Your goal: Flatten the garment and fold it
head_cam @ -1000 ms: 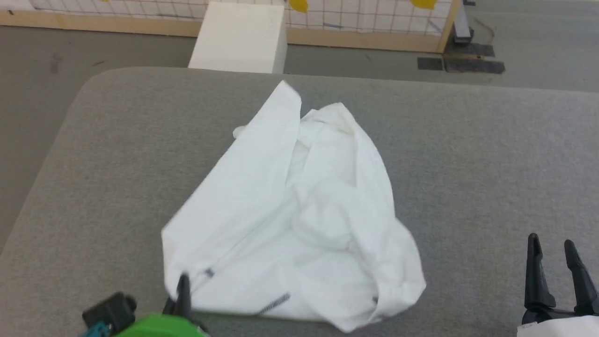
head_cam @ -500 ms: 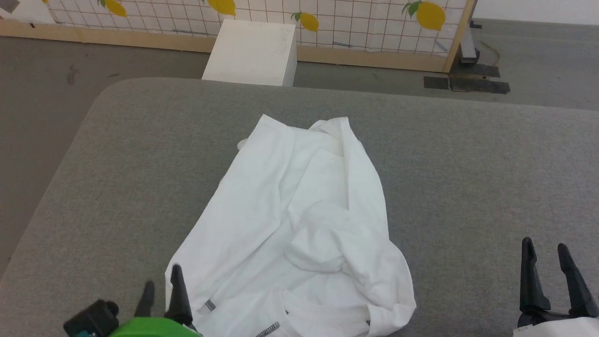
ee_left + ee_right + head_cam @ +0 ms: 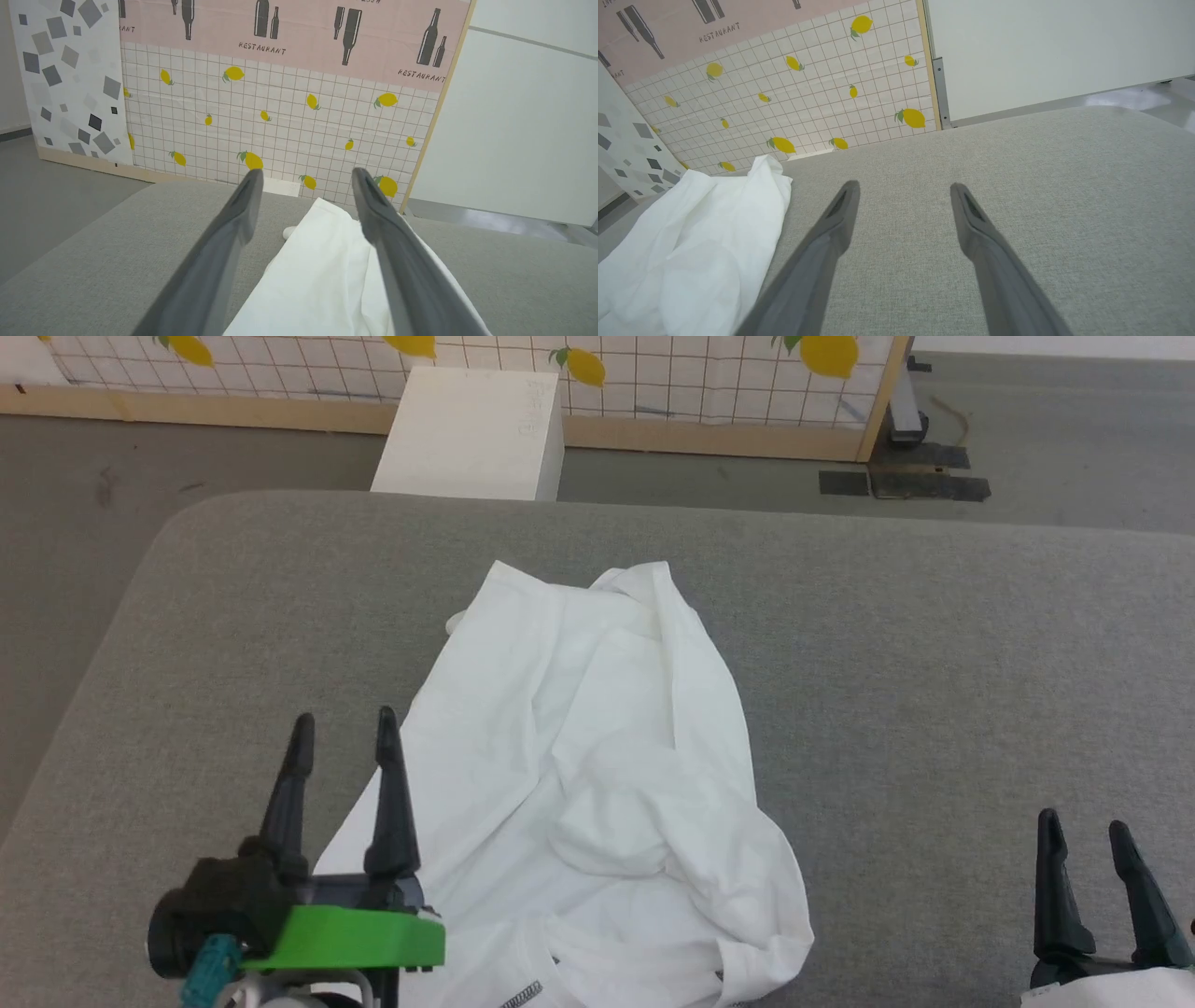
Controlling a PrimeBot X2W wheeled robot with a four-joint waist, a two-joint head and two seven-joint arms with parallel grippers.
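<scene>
A grey upholstered surface [image 3: 934, 644] stands on grey floor [image 3: 140, 457] before a lemon-printed grid panel [image 3: 709, 373] and a white box [image 3: 467, 429].

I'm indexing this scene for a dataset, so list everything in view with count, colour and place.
garment: one, white, crumpled mid-surface
padded surface: one, grey, under the garment
box: one, white, beyond the surface's far edge
lemon-print panel: one, white grid with yellow lemons, behind the box
floor: one, grey, around the surface
left end effector: one, dark fingers, open, at the garment's near left edge
right end effector: one, dark fingers, open, lower right, apart from the garment
</scene>
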